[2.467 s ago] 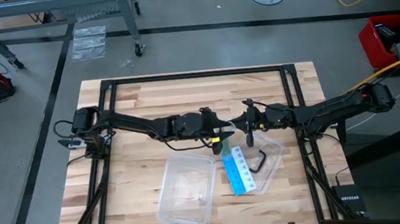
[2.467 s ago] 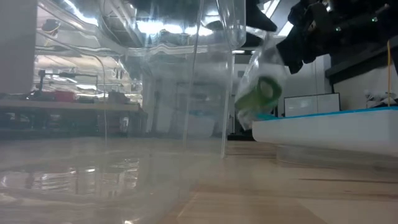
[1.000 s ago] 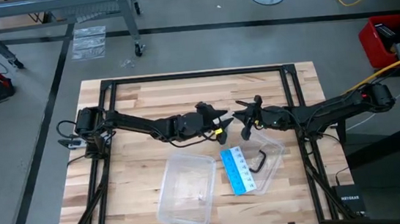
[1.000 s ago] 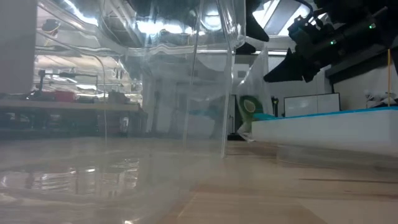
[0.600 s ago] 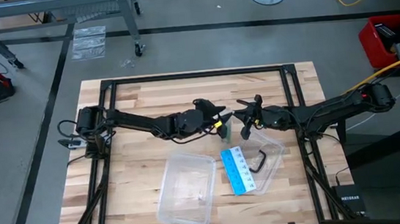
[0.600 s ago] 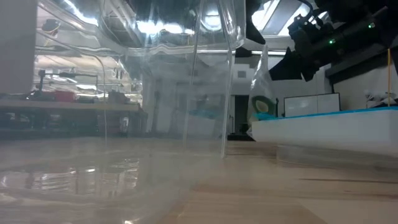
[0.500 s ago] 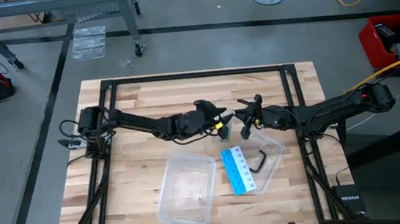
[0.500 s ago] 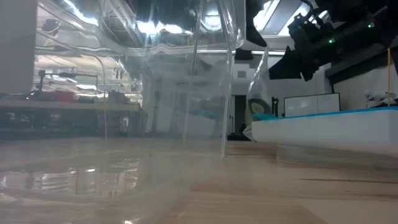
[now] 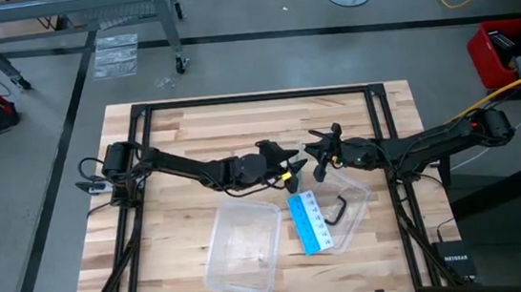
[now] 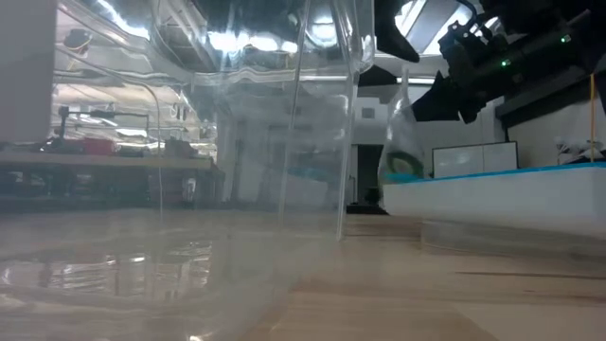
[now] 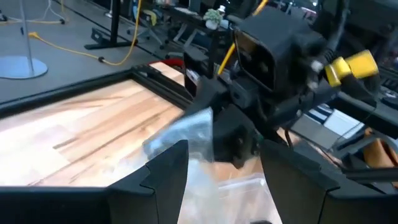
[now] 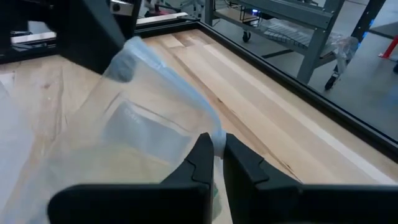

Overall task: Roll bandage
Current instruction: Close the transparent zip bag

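My right gripper (image 9: 319,167) hangs over the middle of the table, shut on a clear plastic wrapper (image 12: 143,112). The dark green bandage (image 10: 405,163) sits as a small roll in the wrapper's lower end (image 10: 390,175), seen in the low view. My left gripper (image 9: 293,167) is open and faces the right one from the table's left. Its fingers (image 11: 166,169) stand either side of the wrapper (image 11: 183,130) and short of it, touching nothing that shows. My right gripper pinches the wrapper's upper edge (image 12: 208,134) between its two fingers. The fingers come from the table's right, slanting a little downward. The wrapper hangs slack below them, clear of the table, with the bandage roll in its lower end.
A clear plastic container (image 9: 244,248) stands near the front, close before the low camera (image 10: 256,142). To its right a blue-and-white box (image 9: 310,223) and a black bent piece (image 9: 337,209) lie on a clear tray. Black frame rails (image 9: 256,98) border the tabletop.
The wrapper has swung and turned a little under my right gripper. In the low view the bandage roll has moved lower and now shows more edge-on. Both grippers have stayed about where they were.
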Controlling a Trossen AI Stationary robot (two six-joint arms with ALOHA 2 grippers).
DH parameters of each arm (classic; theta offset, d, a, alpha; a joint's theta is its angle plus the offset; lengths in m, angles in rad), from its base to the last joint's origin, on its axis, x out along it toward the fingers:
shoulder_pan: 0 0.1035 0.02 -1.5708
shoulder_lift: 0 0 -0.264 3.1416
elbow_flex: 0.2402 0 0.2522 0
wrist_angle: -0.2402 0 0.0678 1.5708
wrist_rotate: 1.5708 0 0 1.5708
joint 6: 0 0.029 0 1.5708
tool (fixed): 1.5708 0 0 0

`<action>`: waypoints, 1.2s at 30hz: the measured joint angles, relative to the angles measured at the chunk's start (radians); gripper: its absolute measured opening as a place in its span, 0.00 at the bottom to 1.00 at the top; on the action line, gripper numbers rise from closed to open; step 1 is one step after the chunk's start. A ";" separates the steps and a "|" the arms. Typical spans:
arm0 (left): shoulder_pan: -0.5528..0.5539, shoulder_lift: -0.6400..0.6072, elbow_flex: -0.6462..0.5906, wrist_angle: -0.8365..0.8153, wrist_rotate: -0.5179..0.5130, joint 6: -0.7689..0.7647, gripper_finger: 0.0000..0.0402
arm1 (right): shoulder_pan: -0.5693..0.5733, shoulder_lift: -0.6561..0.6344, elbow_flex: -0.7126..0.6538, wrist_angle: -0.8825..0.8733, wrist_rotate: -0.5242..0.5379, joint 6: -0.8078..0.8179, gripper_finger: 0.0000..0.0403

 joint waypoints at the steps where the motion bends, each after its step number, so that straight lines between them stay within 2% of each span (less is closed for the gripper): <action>1: -0.002 0.000 0.000 -0.003 0.000 -0.003 0.48 | 0.000 0.000 0.000 0.000 0.000 0.000 0.05; 23: 0.021 0.008 0.000 -0.002 -0.001 0.002 0.48 | 0.000 0.002 0.000 0.052 -0.061 0.049 0.05; 29: 0.025 0.010 0.000 -0.001 -0.001 -0.003 0.48 | 0.000 0.036 0.000 0.091 -0.062 0.051 0.05; 36: 0.049 0.010 0.000 -0.009 -0.001 -0.017 0.48 | 0.000 0.087 0.000 0.152 -0.115 0.051 0.05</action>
